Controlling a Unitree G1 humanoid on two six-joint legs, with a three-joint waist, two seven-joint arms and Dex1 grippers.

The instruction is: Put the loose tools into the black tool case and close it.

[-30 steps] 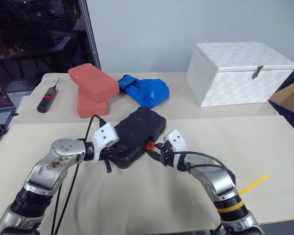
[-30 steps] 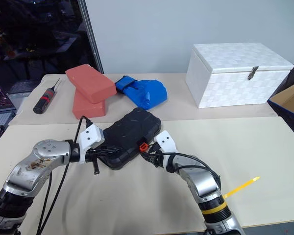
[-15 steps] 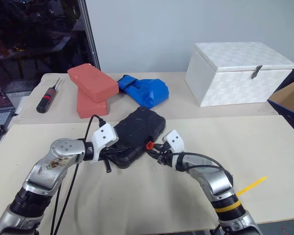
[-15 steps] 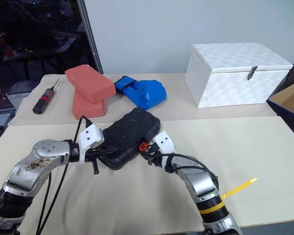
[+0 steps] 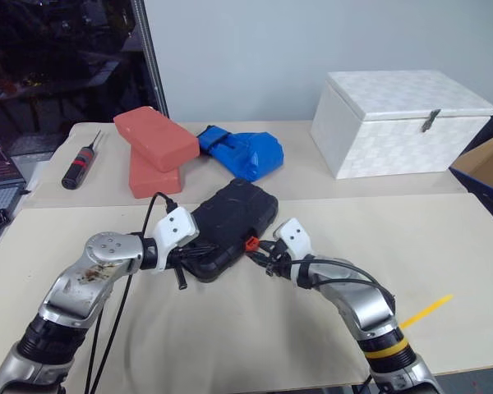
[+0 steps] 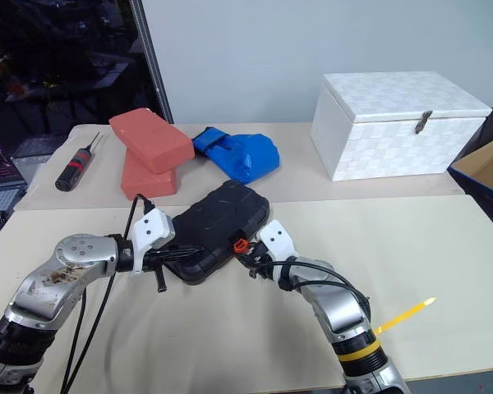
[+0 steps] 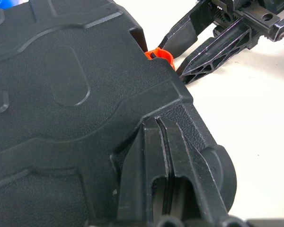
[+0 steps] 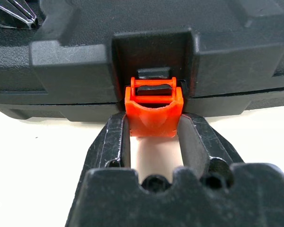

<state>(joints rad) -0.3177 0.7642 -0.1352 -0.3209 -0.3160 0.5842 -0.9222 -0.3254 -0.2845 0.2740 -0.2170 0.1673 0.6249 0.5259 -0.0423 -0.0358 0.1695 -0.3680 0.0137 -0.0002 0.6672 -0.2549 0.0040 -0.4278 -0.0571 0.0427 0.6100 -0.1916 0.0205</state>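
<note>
The black tool case (image 5: 230,222) lies closed on the beige table, its orange latch (image 5: 251,243) facing me. In the right wrist view, my right gripper (image 8: 154,130) is shut on the orange latch (image 8: 154,111), one finger against each side. My left gripper (image 7: 165,161) is shut and its fingers rest on the lid at the case's near left corner (image 5: 189,261). The right gripper (image 7: 199,52) also shows in the left wrist view, beside the latch. The only loose tool in view is the screwdriver at the far left.
A black screwdriver with red bands (image 5: 80,168) lies at the far left. Two red blocks (image 5: 154,139) and a blue bag (image 5: 242,152) sit behind the case. A white box (image 5: 403,119) stands at the back right beside a cardboard box (image 5: 485,168). A yellow strip (image 5: 426,310) lies near right.
My right gripper's fingers have closed in on the orange latch. The left gripper and the case have stayed where they were.
</note>
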